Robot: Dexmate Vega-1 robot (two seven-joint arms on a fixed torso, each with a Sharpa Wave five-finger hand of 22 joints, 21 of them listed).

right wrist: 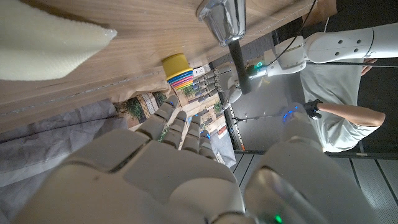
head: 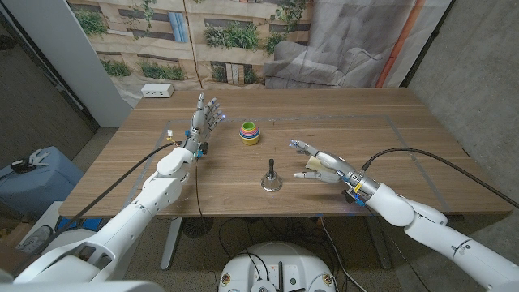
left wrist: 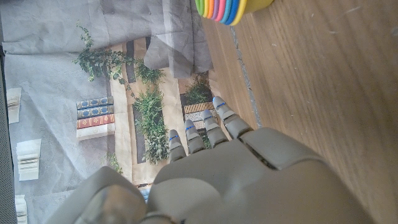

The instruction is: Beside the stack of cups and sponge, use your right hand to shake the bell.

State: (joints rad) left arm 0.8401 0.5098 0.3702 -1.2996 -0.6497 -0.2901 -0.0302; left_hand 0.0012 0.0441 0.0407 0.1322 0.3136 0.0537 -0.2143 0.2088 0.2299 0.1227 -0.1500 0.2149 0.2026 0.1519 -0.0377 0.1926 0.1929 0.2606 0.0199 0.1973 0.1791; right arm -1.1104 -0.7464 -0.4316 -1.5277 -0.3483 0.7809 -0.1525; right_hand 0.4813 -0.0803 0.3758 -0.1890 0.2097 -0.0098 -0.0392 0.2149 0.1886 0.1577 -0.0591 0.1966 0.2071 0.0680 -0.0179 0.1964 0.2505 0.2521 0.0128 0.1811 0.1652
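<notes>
Wooden table [head: 389,138] surface carries all items in the head view. Right hand [head: 320,165] sits at 3 o'clock of the bell [head: 271,175], fingers spread, holding nothing, apart from the bell. Left hand [head: 203,118] stands upright at 9 o'clock of the stack of cups [head: 250,132], fingers extended and empty. Bell: polished metal skirt, dark straight handle, upright, at 6 o'clock of the cups.

Left wrist view: left hand [left wrist: 217,168] grey, smooth-shelled, fingers straight and close together; ribbed multicoloured stack of cups [left wrist: 227,9] beyond.

Right wrist view: right hand [right wrist: 168,162] fingers apart; shiny bell [right wrist: 227,25] near; pale, coarse-textured sponge [right wrist: 46,40] on the wood; a person stands behind.
</notes>
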